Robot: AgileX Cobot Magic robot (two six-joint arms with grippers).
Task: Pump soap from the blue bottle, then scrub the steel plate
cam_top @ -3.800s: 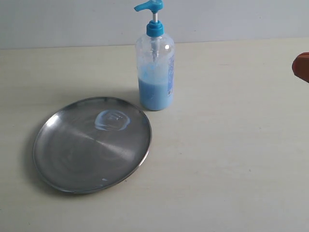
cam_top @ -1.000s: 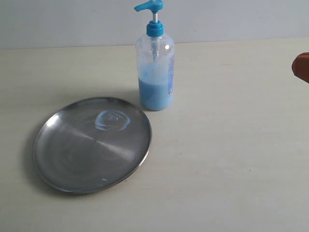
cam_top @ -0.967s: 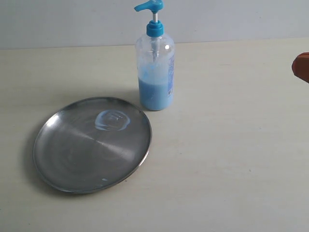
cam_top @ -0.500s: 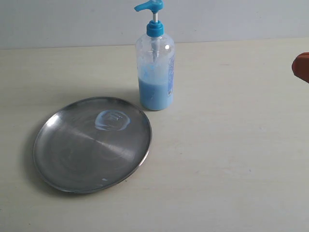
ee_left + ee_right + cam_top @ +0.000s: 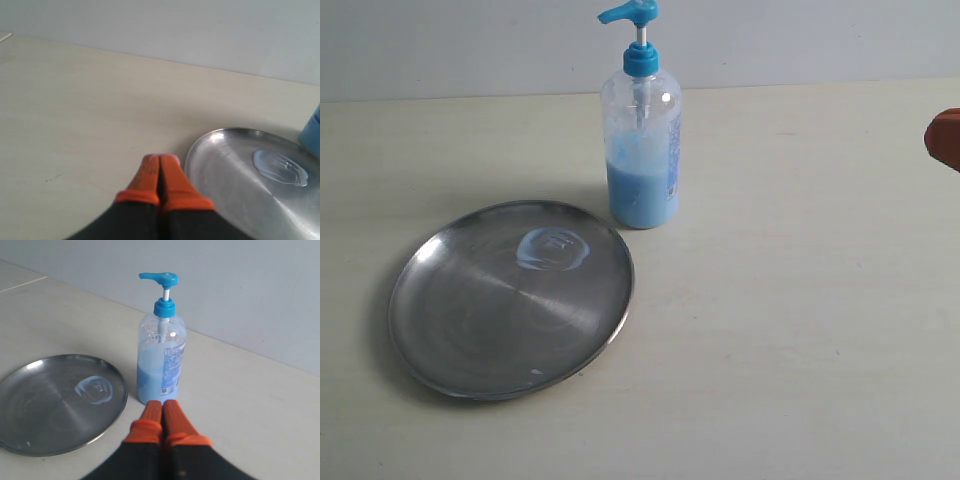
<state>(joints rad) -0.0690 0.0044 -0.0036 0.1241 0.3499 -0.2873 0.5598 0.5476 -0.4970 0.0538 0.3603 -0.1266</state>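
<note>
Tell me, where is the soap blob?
In the exterior view, the soap blob lies on the steel plate, left of centre, near the blue bottle.

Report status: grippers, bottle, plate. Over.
Left gripper shut, empty, beside steel plate. Right gripper shut, empty, short of blue bottle. Soap blob on plate, not spread. Nothing seen in the way.
</note>
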